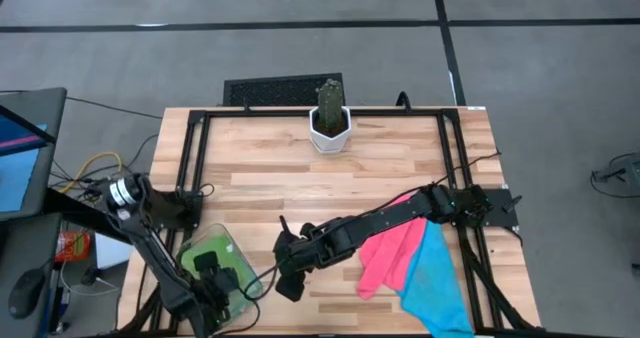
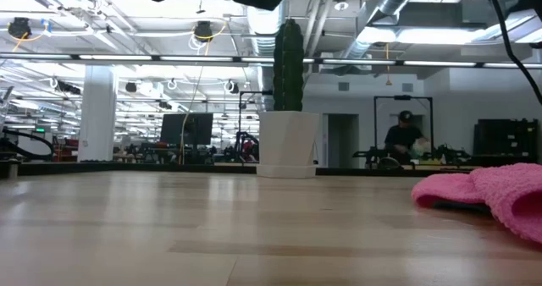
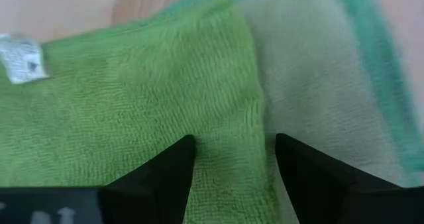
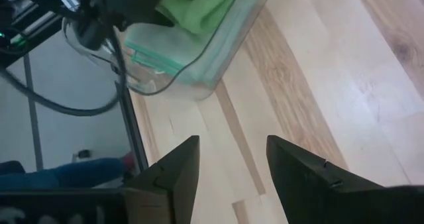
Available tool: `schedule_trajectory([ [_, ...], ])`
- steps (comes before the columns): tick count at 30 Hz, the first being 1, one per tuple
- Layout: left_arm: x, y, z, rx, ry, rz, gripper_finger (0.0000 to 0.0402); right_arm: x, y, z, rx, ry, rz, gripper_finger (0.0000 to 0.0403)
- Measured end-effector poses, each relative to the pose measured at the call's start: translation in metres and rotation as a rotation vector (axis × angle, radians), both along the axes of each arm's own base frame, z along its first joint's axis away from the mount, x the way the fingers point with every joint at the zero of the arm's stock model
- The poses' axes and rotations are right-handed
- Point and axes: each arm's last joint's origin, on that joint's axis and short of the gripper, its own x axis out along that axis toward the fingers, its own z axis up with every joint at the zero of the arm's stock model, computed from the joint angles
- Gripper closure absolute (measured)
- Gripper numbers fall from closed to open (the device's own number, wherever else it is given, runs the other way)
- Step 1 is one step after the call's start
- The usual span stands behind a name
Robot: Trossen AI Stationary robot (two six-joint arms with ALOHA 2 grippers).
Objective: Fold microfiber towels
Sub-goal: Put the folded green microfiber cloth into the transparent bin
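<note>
My left fingers (image 3: 228,177) stand apart, nothing between them, poised right over a green towel (image 3: 132,105) that lies in the clear bin (image 1: 215,268). My right fingers (image 4: 228,177) are spread too and hold nothing, hovering above bare desk (image 4: 318,85) just beside that bin. Partly under my right arm, a pink towel (image 1: 390,253) and a blue towel (image 1: 435,283) lie touching on the desk.

Even, diffuse light is falling from overhead, giving the bench (image 1: 400,178) only faint shadows beneath the arms. In the low view, ceiling strip lights (image 2: 212,59) are glaring brightly while the near bench surface is blurring. Just beyond the left end effector (image 3: 232,164), the green towel (image 3: 132,105) is looking soft and washed out.
</note>
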Motion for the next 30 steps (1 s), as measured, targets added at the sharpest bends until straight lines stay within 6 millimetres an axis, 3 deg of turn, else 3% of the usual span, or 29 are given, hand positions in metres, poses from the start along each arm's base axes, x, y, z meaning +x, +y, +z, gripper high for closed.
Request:
schedule_trajectory([
  [7,0.005,0.003,-0.006,0.021,0.042,0.018,0.0219,0.0,0.0,0.0,0.0,-0.001,-0.003,0.0203],
  [14,0.003,0.006,0.011,-0.016,0.0,0.04,0.0312,0.0,0.0,0.0,0.0,-0.001,-0.003,0.0203],
  [22,0.0,0.007,0.001,-0.006,0.014,0.022,0.0393,0.0,0.0,0.0,0.001,-0.001,-0.003,0.0203],
  [25,0.0,0.008,0.005,-0.02,-0.001,0.028,0.0393,0.0,0.0,0.0,0.0,0.001,-0.003,0.0203],
  [30,-0.003,0.015,0.025,-0.047,-0.065,0.022,0.0358,0.0,0.0,0.0,0.0,0.0,-0.002,0.0203],
])
